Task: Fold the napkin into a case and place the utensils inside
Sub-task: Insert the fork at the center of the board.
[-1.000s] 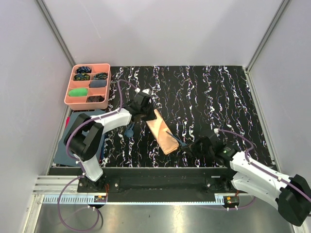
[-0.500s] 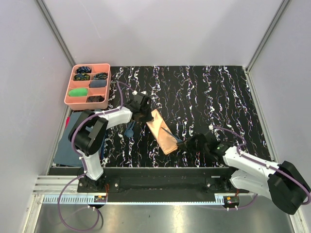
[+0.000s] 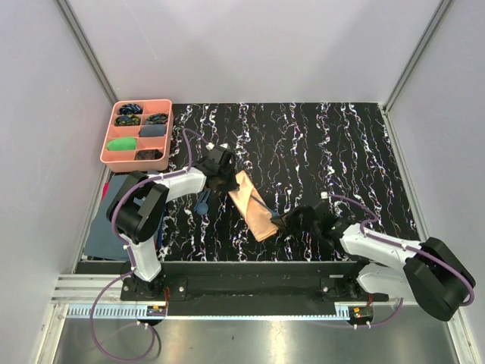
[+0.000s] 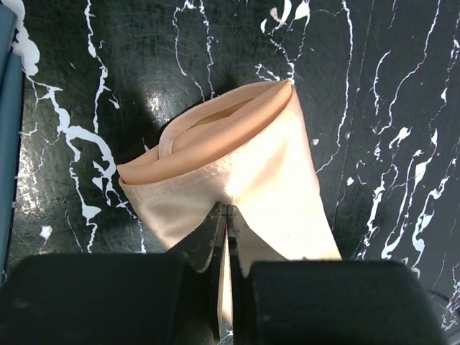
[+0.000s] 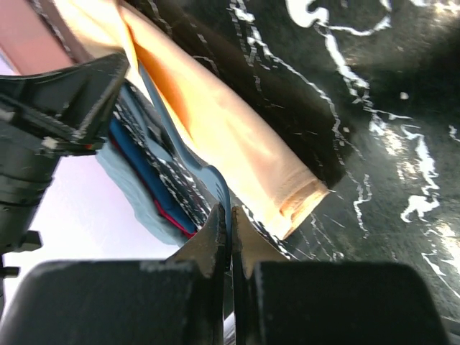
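Two clenched grippers: left gripper (image 3: 229,183) pinches one case (image 3: 254,206), right gripper (image 3: 280,222) one utensil (image 5: 214,183); second utensil (image 3: 201,203), tray (image 3: 132,164), cloth (image 3: 98,227) lie leftward.

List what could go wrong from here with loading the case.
1. The left gripper pinches only a small fold of the shiny case; the fabric could slip free and the mouth drop shut.
2. The right gripper holds the utensil near its end, so its tip may wander and shove or unfold the case rather than slide in.
3. A second utensil lies close left of the case; a dragged case may bump it.
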Motion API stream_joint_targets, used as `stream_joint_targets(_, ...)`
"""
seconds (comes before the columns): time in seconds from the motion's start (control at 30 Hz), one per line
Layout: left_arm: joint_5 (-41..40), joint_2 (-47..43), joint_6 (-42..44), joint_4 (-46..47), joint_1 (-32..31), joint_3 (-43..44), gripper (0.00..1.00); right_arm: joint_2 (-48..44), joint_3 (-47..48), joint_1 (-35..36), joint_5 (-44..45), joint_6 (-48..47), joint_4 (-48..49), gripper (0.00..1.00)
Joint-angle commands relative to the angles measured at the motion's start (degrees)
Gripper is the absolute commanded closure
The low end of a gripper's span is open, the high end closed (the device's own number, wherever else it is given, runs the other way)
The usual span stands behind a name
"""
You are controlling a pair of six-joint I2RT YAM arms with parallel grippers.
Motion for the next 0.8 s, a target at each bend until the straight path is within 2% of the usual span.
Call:
stream_joint_targets(0.0, 0.66, -2.25, -0.71, 1.68, 0.15, 0.16, 0.95, -1.03, -0.13, 0.67, 3.81, -0.06, 6.78, 1.0)
stream_joint_targets(0.23, 1.81, -2.07, -2.03, 2.73, 0.15, -0.81, 0.96, 6.26, 0.22, 6.29, 11.26, 3.88, 16.39, 1.0)
stream_joint_targets(0.5, 1.54, -3.74, -1.68, 2.38, 0.15, -1.42, 0.96, 11.63, -1.28, 6.38, 15.05, 4.51, 23.68, 1.0)
stream_joint_targets(0.77, 1.89, -4.62, -1.68, 2.2, 0.06, -1.6, 0.97, 19.26, 0.22, 6.38, 13.04, 5.12, 28.95, 1.0)
